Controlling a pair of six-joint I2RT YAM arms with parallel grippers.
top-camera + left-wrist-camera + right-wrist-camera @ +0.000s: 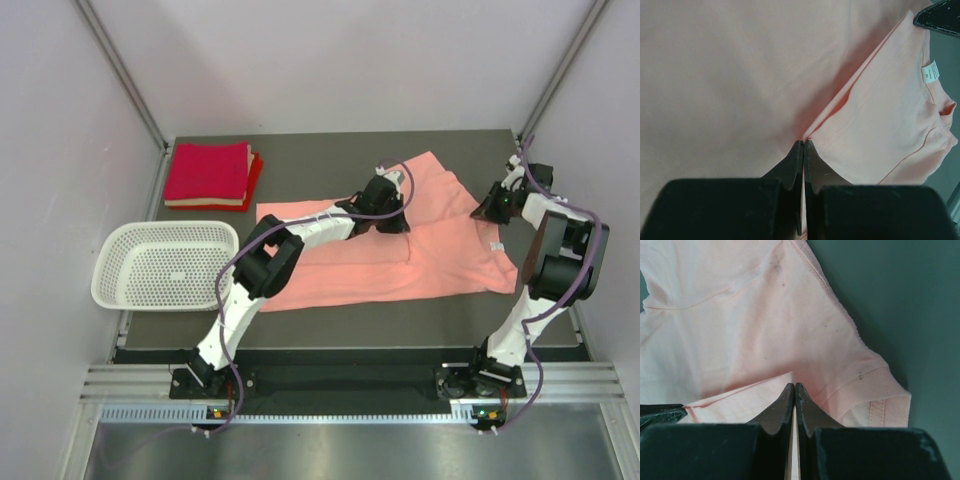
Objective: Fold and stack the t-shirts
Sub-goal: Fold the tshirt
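Note:
A salmon-pink t-shirt (400, 262) lies spread and partly folded across the dark table, with its small white tag (494, 246) near the right end. My left gripper (398, 222) sits over the shirt's upper middle. In the left wrist view it (804, 142) is shut on a folded edge of the pink shirt (730, 75); the tag (930, 71) lies to the right. My right gripper (482, 212) is at the shirt's collar. In the right wrist view it (794, 385) is shut on a cloth fold beside the collar band (885, 402). Folded crimson t-shirts (208, 172) are stacked at the back left.
A white perforated basket (112, 262) stands at the left, overhanging the table's left edge. Grey walls close in on the left, back and right. The dark table surface (400, 325) shows bare in front of the shirt.

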